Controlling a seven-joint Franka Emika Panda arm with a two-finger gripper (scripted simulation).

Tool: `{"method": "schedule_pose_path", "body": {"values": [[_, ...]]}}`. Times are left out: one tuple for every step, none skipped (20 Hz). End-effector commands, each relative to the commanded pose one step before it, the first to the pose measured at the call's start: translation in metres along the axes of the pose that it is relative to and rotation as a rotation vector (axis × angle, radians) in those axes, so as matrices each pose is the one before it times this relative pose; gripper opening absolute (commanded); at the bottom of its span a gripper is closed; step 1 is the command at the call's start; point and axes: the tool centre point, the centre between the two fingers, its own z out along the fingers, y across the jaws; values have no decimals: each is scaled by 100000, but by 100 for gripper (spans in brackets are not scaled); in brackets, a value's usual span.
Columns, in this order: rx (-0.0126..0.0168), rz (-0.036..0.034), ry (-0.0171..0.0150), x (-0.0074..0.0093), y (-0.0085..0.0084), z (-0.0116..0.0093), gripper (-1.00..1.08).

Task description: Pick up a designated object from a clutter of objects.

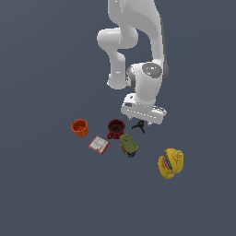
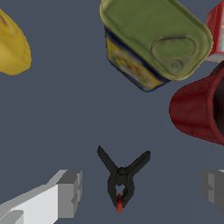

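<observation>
The black clamp (image 2: 122,180) lies between the spread fingers of the end effector (image 2: 142,190), its long axis crossing their closing line, untouched.

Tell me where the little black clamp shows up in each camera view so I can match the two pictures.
Exterior view: the black clamp lies just under the gripper, on the exterior view's right of the dark red mug.
Wrist view: the black clamp sits between the two gripper fingers, which stand apart from it.
Shared landmark: the dark red mug, next to the green-topped can.
</observation>
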Motion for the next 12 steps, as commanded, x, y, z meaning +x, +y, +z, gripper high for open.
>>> {"method": "schedule_pose_path", "body": {"values": [[114, 3032, -322, -1313, -244, 1376, 100], [29, 982, -150, -462, -55, 457, 100], [29, 907, -143, -433, -42, 418, 100], [29, 837, -136, -401, -29, 380, 100], [28, 764, -128, -370, -20, 343, 100], [27, 694, -119, -336, -11, 307, 100], [25, 615, -108, -304, -7, 272, 100], [23, 552, -99, -267, 1, 238, 100], [20, 470, -85, -235, 1, 205, 100], [17, 401, -74, -198, 4, 172, 100], [14, 325, -61, -164, 4, 140, 100], [11, 254, -48, -127, 4, 108, 100]]}}
